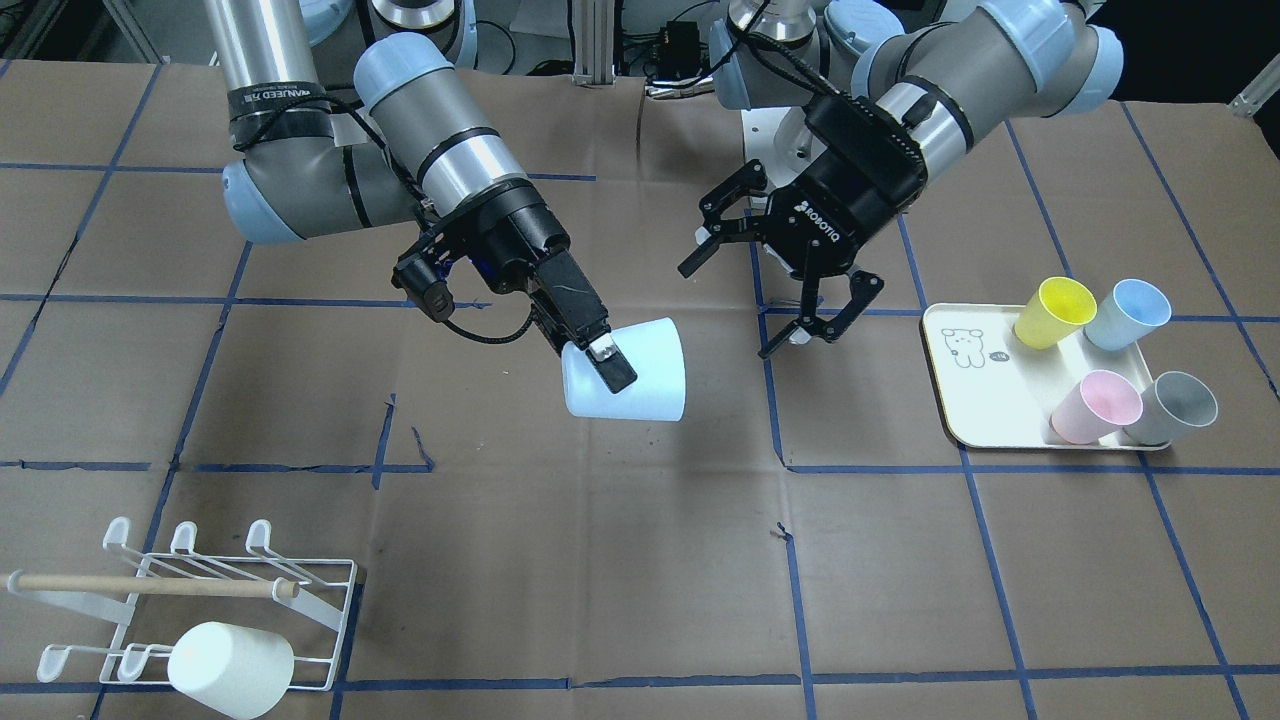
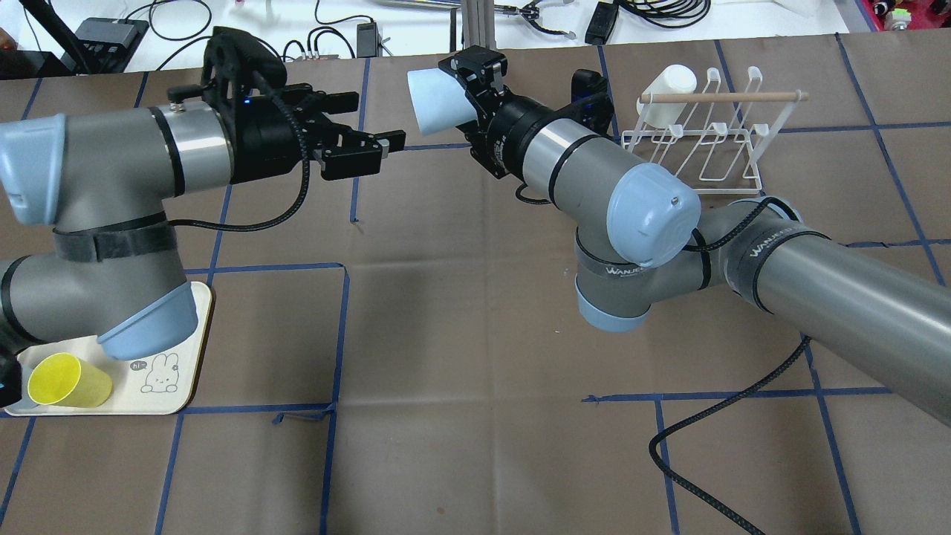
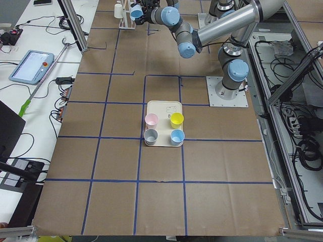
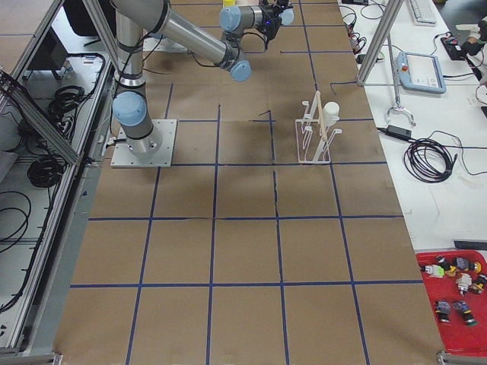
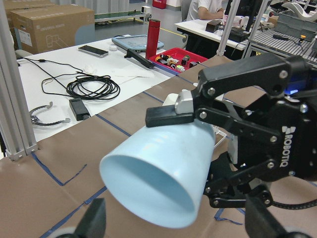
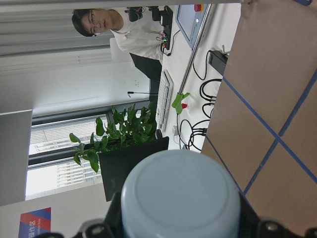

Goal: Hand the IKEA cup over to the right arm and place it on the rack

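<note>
My right gripper (image 1: pixel 603 372) is shut on a pale blue cup (image 1: pixel 630 372), held on its side above the middle of the table; one finger (image 1: pixel 611 364) lies across the cup's wall. In the overhead view the cup (image 2: pixel 435 100) points its mouth toward my left gripper (image 2: pixel 375 128). That left gripper (image 1: pixel 732 300), a black claw, is open and empty, a short gap from the cup. The left wrist view shows the cup's open mouth (image 5: pixel 153 181). The right wrist view shows its base (image 6: pixel 181 193). The white wire rack (image 1: pixel 215 585) stands by the table's long edge on my right arm's side.
A white cup (image 1: pixel 230 668) sits on the rack, under its wooden dowel (image 1: pixel 150 585). A cream tray (image 1: pixel 985 405) on my left arm's side holds a yellow cup (image 1: pixel 1055 312), a blue one (image 1: pixel 1128 314), a pink one (image 1: pixel 1097 406) and a grey one (image 1: pixel 1170 408).
</note>
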Robot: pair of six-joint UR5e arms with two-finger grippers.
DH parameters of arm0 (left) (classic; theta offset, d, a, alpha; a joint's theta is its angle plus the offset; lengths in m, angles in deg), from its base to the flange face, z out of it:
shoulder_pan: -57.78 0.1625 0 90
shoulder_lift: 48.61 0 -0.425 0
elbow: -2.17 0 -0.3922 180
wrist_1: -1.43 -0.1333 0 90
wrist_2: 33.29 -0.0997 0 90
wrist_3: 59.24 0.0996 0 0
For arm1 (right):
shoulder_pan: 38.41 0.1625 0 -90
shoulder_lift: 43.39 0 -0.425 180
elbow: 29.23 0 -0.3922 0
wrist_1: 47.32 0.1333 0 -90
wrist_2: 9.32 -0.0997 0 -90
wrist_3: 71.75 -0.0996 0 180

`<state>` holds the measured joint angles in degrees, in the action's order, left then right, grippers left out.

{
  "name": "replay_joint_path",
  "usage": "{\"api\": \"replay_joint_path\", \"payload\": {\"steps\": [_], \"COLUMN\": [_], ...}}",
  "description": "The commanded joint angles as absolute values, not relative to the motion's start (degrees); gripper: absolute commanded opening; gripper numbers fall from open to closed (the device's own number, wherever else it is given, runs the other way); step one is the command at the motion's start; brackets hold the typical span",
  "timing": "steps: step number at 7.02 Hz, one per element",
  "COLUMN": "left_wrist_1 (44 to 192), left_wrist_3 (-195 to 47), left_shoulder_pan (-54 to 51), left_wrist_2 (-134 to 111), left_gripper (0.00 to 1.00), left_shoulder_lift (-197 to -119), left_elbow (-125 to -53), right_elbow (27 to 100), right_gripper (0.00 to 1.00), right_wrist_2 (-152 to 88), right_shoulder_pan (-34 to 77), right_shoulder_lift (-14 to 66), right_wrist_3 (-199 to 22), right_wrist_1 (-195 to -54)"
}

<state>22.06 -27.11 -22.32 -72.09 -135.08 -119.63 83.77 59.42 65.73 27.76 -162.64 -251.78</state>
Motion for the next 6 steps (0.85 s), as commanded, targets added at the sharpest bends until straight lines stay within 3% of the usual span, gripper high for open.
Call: {"api": "replay_joint_path", "payload": {"steps": [1,3,6], "left_wrist_1": [27.3,29.0,29.5], "left_wrist_3": [-26.9,-26.8,-38.6], "left_shoulder_pan": [-14.7,-14.0,-14.5], "left_wrist_2": [-72.1,-77.0,-94.4], "left_gripper": [0.99,0.99,0.99], "left_shoulder_lift": [-127.7,-128.9,-135.9], "left_elbow": [-123.9,-123.4,-118.6], "right_elbow": [82.3,81.3,80.5], "right_gripper": [0.44,0.44,0.3], "right_wrist_2": [59.2,56.1,50.6], "right_shoulder_pan": [62.0,56.1,48.8], "right_shoulder_lift": [26.4,26.5,26.9], "right_wrist_3": [-162.5,-153.3,-119.3], "right_wrist_1": [-252.2,-252.2,-252.2]}}
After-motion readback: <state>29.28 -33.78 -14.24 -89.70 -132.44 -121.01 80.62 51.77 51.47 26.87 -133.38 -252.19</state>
